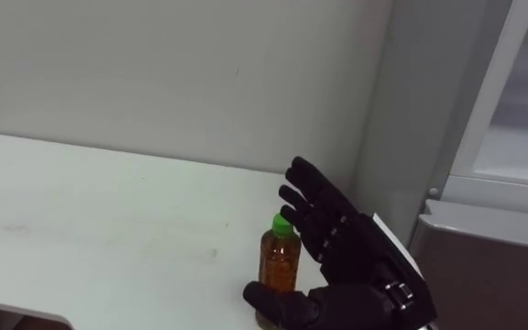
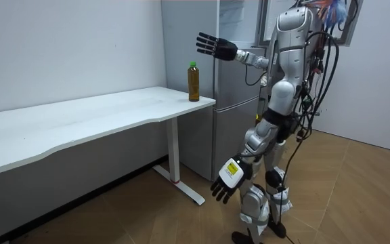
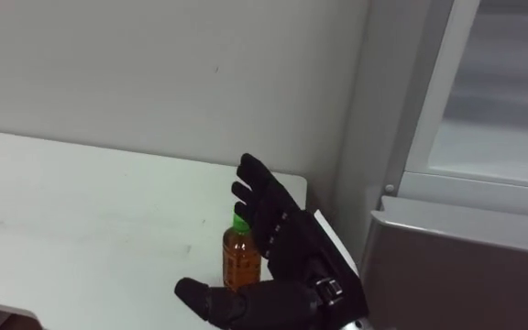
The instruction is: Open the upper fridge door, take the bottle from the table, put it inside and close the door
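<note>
Nearest, the right hand hovers just right of the bottle, fingers spread straight, thumb low, grasping nothing, likely shaped to wrap it. The bottle stands upright on the table corner, fridge beyond-right. The left hand dangles relaxed.

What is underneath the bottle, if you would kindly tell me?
The bottle stands upright on the white table, near its end by the fridge. In the eye views the open right hand covers the bottle's base; the room view shows it resting on the tabletop.
</note>
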You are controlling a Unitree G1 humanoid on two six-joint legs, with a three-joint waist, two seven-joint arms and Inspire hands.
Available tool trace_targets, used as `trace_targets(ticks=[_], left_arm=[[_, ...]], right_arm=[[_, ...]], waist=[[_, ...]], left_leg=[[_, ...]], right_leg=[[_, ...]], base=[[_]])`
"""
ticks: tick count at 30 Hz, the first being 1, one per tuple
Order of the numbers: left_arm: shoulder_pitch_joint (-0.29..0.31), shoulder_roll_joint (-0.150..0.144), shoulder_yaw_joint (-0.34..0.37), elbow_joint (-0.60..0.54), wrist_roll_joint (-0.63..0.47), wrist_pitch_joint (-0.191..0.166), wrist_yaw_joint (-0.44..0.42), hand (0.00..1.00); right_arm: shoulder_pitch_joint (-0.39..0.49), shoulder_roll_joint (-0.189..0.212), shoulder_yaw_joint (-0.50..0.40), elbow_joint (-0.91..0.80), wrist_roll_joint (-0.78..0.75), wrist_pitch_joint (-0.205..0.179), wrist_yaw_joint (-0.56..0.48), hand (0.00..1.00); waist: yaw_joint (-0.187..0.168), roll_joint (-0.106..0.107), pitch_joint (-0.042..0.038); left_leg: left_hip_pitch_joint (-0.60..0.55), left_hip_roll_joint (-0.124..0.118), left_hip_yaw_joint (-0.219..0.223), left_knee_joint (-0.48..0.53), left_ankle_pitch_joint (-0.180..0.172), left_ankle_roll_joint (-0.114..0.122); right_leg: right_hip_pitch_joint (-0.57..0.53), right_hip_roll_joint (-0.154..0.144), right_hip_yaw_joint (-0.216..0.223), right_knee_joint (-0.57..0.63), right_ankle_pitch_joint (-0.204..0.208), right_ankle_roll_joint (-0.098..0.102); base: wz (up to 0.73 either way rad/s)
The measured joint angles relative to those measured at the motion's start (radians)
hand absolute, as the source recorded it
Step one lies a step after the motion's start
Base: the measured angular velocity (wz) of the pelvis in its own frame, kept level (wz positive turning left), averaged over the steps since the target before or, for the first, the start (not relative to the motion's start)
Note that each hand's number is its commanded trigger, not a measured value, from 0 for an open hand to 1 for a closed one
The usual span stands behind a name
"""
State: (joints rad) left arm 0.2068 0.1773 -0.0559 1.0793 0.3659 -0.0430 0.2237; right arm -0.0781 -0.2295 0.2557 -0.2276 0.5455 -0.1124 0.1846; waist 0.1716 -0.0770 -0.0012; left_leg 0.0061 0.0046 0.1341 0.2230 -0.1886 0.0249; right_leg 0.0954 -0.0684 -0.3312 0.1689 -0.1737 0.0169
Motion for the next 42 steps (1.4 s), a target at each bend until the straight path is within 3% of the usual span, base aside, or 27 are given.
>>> trace_targets(ticks=[14, 42], left_arm=[[0.004, -0.001, 0.001, 0.000, 0.000, 0.000, -0.001, 0.00], [0.052, -0.001, 0.032, -0.079, 0.021, 0.051, -0.007, 0.00]], right_arm=[[-0.017, 0.000, -0.002, 0.013, -0.004, 0.000, -0.026, 0.00], [-0.103, -0.018, -0.066, 0.082, 0.003, 0.000, -0.309, 0.00]], waist=[[0.000, -0.001, 0.0012], [0.001, 0.016, 0.0095]], left_leg=[[-0.015, 0.002, -0.002, 0.003, 0.000, 0.000], [-0.050, -0.003, -0.059, 0.026, 0.001, 0.002]], right_leg=[[-0.008, 0.000, -0.003, -0.001, 0.000, 0.000], [0.005, -0.001, -0.058, -0.014, -0.002, 0.003]], base=[[0.00], [0.07]])
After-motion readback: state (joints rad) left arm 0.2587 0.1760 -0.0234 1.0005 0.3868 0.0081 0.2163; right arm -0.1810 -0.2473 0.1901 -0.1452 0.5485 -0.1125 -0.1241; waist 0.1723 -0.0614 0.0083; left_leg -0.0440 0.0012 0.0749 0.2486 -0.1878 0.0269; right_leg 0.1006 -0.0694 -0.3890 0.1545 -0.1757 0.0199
